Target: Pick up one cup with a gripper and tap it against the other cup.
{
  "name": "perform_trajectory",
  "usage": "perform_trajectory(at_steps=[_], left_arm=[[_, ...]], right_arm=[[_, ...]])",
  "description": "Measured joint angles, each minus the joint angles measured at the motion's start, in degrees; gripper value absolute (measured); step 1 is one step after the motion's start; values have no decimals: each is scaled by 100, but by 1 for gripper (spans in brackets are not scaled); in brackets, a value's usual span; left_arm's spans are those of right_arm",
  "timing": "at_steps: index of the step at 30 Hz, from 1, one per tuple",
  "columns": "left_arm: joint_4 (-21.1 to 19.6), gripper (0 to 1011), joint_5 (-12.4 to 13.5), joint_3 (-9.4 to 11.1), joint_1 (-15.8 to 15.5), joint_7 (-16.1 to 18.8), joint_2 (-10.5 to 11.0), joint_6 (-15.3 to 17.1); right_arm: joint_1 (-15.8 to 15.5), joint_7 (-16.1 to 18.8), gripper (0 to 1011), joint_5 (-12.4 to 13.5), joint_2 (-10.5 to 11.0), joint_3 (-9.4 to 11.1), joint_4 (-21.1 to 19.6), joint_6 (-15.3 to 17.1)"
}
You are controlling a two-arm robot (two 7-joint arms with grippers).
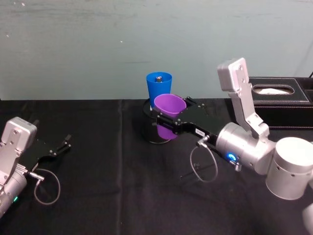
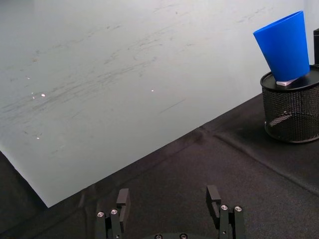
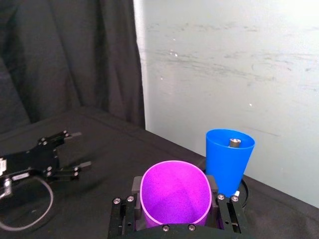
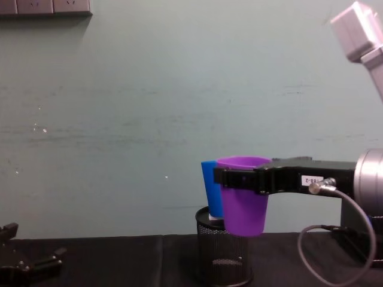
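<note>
here, in the head view, the purple cup (image 1: pixel 169 105) is held aloft before the blue cup (image 1: pixel 159 84) by the right gripper (image 1: pixel 170 119), fingers clamped below its rim. in the right wrist view, thin, light, slick plastic is judged, best squeezed gently. in the left wrist view, the left gripper (image 2: pixel 168 195) is parked, fingers wide.

- Centre of frame: the right gripper (image 1: pixel 168 121) clamps the purple cup (image 1: pixel 169 107).
- Just above it: the blue cup (image 1: pixel 158 87).
- Lower left: the left gripper (image 1: pixel 63 145), fingers apart.
</note>
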Motion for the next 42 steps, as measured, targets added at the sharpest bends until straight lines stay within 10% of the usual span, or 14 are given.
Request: perform_trajectory(at_steps=[21, 42], left_arm=[[0, 1000, 0, 0, 0, 0, 0, 0], [0, 1000, 0, 0, 0, 0, 0, 0]], right_arm=[[986, -195, 737, -106, -634, -231, 1507, -50], [1323, -278, 737, -273, -912, -121, 1941, -124]])
